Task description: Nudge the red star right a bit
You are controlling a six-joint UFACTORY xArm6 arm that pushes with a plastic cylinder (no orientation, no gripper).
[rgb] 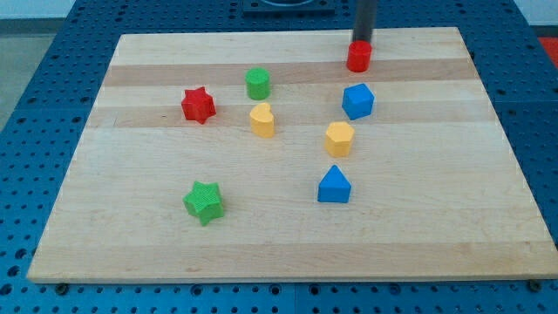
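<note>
straight dark grey rod, my tip (360, 41) blunt and plain

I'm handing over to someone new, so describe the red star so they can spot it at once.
Start at the wooden board and look to its upper left part. The red star sits there alone, left of the green round block and the yellow block. It is the only red piece with points; the other red block is by my tip.

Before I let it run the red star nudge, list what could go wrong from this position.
1. My tip sits at the view's top, against the red block, far from the red star; moving off could drag that block along.
2. A direct path to the star's left side passes the green cylinder.
3. The yellow block lies just right of the star; too long a push may hit it.
</note>
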